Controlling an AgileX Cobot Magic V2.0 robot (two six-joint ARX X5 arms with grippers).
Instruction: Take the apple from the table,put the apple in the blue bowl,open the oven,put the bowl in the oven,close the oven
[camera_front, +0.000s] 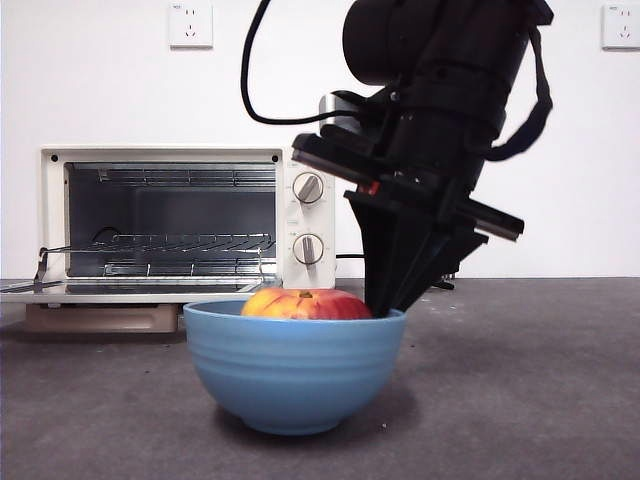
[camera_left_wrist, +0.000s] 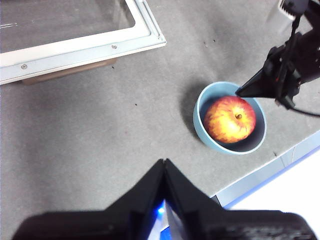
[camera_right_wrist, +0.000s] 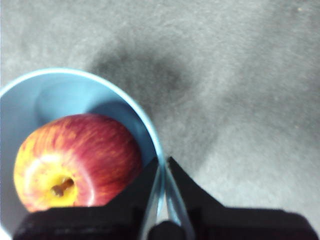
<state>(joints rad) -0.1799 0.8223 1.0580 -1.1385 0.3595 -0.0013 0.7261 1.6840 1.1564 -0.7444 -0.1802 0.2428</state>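
In the front view, the glossy, ridged blue bowl (camera_front: 294, 368) is being gripped at its right rim by the right tool (camera_front: 388, 305), with the round red apple (camera_front: 305, 304) lying inside. Behind, the cream oven (camera_front: 186, 222) is standing open, grey tabletop (camera_front: 530, 390) lying bare to the right.

In the left wrist view, the left tool (camera_left_wrist: 164, 164) is being held closed above open tabletop, well apart from the bowl.

In the right wrist view, the rim is being pinched between the jaws.
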